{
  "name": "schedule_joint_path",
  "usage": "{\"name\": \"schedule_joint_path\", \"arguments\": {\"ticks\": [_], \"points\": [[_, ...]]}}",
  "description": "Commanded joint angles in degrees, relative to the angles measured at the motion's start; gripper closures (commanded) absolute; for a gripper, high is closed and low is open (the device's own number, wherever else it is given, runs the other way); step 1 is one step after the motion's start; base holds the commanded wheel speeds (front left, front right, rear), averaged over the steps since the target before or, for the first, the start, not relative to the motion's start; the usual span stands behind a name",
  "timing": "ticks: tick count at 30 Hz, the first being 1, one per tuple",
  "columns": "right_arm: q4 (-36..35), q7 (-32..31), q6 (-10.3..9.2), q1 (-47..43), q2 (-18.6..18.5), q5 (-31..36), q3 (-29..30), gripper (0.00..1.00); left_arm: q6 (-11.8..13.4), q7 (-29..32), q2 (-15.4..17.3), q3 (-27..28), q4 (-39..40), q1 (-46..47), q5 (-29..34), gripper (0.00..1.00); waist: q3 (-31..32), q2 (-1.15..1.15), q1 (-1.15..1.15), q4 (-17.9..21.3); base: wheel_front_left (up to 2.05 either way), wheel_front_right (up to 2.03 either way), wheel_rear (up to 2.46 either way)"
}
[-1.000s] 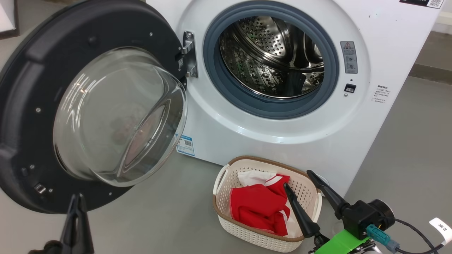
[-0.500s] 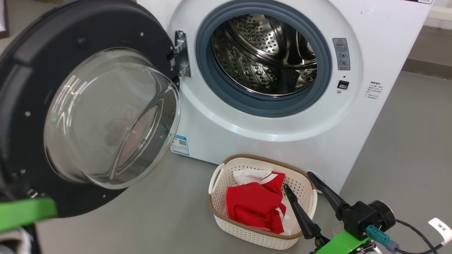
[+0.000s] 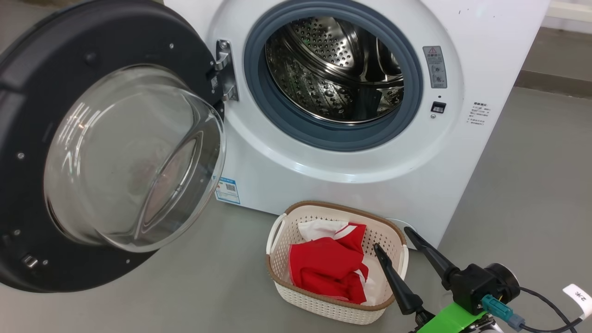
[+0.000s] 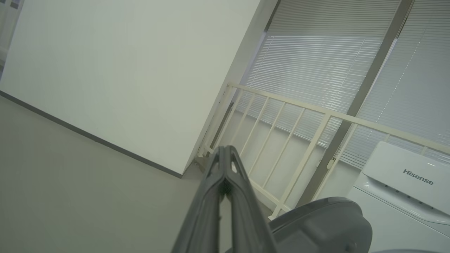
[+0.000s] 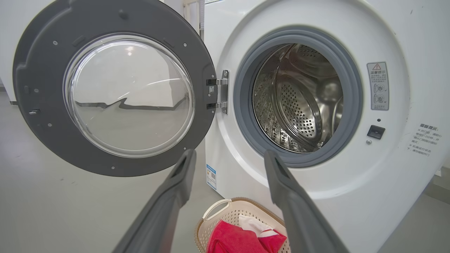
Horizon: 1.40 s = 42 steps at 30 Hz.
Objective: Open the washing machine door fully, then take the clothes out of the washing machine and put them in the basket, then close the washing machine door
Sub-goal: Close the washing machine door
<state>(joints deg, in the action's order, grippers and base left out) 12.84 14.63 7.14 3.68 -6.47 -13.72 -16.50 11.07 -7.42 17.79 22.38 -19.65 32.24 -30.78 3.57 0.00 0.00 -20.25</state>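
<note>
With your left fingers [image 4: 211,207] pressed together and right fingers [image 3: 398,283] spread, push the heavy-looking, stiff washing machine door [image 3: 129,157] by its black rim [image 3: 25,115].

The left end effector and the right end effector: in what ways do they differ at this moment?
The left end effector is shut, fingers pressed together; the right end effector is open, fingers wide apart. The left end effector points toward a wall and railing; the right end effector faces the washing machine, near the basket. Both are empty.
</note>
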Motion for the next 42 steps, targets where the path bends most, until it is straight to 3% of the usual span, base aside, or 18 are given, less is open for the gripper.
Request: {"name": "schedule_joint_path", "arguments": {"ticks": [1,7,13,18,30,42], "points": [[-1.35,0.37,0.35,2.32,-0.47,-0.51,-1.14,0.0,-0.75,2.02,3.83,2.01,-2.15,4.01,-1.64,1.0,-0.14,0.0,0.0,0.04,0.0,0.0,0.0],[-1.16,0.37,0.35,2.66,-0.65,-0.37,-1.41,0.0,-1.82,9.49,5.52,4.12,-14.54,10.12,-7.72,1.0,-0.45,0.0,0.0,0.18,0.0,0.0,0.0],[-0.95,0.37,0.35,2.98,-0.87,-0.49,-1.72,0.0,-4.08,17.91,4.59,5.29,-22.45,14.12,-13.82,1.0,-0.67,0.0,0.0,0.49,0.0,0.0,0.0],[-0.8,0.37,0.35,3.03,-0.9,-0.65,-2.15,0.0,-5.03,21.94,5.17,5.02,-26.35,15.18,-15.39,1.0,-0.74,0.0,0.0,1.25,0.0,0.0,0.0],[-0.88,0.37,0.35,2.25,-1.14,-0.75,-1.63,0.0,-7.46,29.99,6.34,4.27,-29.56,15.03,-17.93,1.0,-0.5,0.0,0.0,2.25,0.0,0.0,0.0],[-0.98,0.37,0.35,1.68,-0.12,-0.87,-1.46,0.0,-10.53,37.21,5.65,2.97,-25.78,11.78,-20.02,1.0,-0.47,0.0,0.0,1.46,0.0,0.0,0.0]]}}
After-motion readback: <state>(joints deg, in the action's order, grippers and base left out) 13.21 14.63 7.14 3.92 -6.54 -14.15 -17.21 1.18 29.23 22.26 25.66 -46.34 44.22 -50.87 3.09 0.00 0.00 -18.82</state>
